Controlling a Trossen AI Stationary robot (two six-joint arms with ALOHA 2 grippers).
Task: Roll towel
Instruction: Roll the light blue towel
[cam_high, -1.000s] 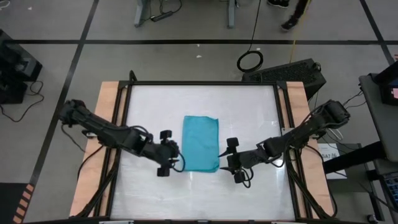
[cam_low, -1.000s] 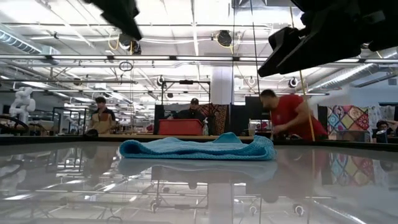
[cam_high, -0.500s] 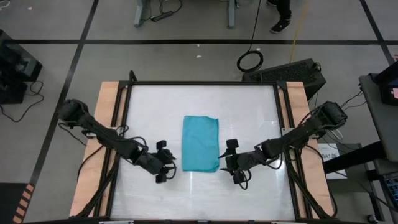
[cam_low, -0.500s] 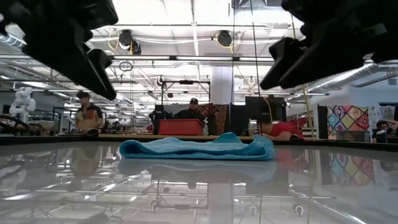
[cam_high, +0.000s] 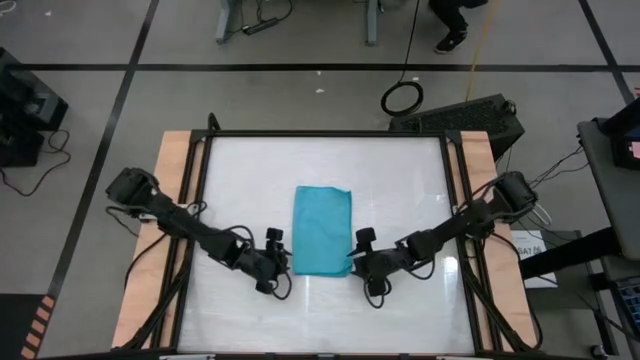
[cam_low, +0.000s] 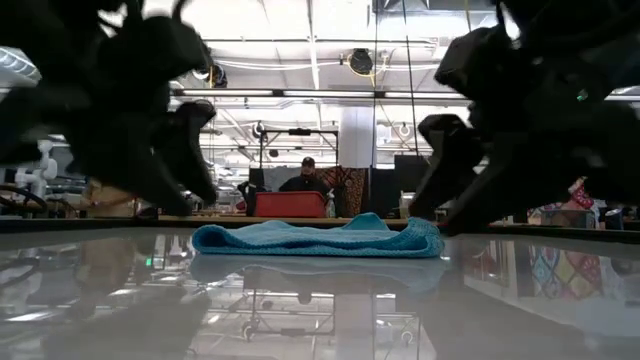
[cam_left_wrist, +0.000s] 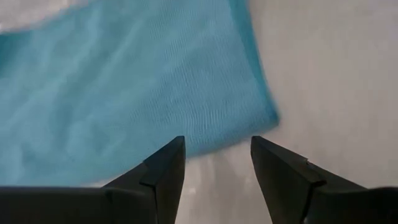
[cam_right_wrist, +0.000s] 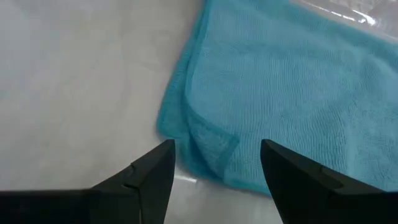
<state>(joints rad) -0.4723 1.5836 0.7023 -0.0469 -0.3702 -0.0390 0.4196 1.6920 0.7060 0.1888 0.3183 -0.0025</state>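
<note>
Towel place: the towel (cam_high: 322, 231) lies flat near the middle of the bench (cam_high: 400, 170), folded into a rectangle, between the two hands.
Left hand: the left hand (cam_high: 272, 260) sits low at the towel's near left corner, fingers part open, holding nothing; its wrist view shows the corner (cam_left_wrist: 264, 115) just ahead of the fingertips.
Right hand: the right hand (cam_high: 362, 262) is at the near right corner, also part open and empty, the doubled edge (cam_right_wrist: 208, 146) between its fingers.
Risk, layers: a pinch may catch only the top layer, because the fold shows stacked edges, and the roll would start crooked.
Risk, sliding: the glossy bench may let the cloth skid instead of curling.
Risk, timing: uneven closing would likely skew the towel.
Long axis: from the near edge toward the far edge, short sides facing near and far.
</note>
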